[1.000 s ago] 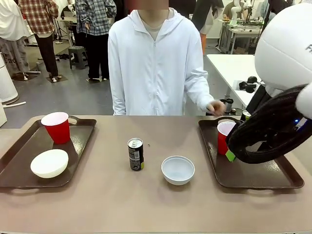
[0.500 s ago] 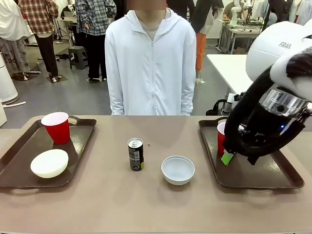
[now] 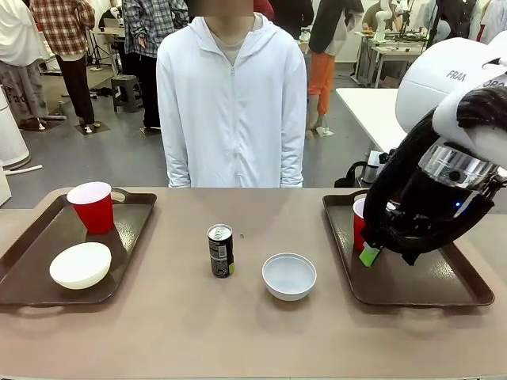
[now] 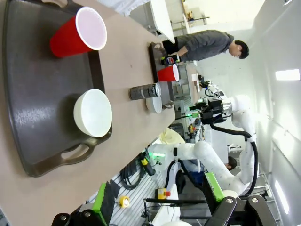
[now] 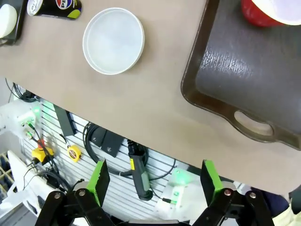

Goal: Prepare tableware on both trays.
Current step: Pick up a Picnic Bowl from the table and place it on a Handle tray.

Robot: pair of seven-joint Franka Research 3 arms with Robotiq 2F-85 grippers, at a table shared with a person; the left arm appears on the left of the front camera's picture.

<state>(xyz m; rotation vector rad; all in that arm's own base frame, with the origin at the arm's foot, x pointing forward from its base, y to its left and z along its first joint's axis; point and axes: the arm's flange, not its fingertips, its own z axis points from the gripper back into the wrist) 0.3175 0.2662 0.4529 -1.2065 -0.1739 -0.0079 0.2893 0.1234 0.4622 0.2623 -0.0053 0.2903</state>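
Left tray (image 3: pixel 47 233) holds cup (image 3: pixel 93 207) and bowl (image 3: pixel 80 264); can (image 3: pixel 220 250) and second bowl (image 3: pixel 289 275) remain on the surface (image 3: pixel 158 332); left pincer (image 4: pixel 157 197) and right pincer (image 5: pixel 154 181) gape empty.

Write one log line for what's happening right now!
left tray: red cup, bowl | table: can, second bowl | right tray: second cup | right claw: open, by right tray | left claw: open

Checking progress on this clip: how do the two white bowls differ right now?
Place: the left bowl sits inside the left tray, while the middle bowl stands on the bare table, on neither tray.
Neighbours: the left bowl shares its tray with a red cup; the middle bowl stands beside the drink can.
Tint: the left bowl looks creamier, the middle bowl a cooler, bluish white.
Both stand upright and empty.
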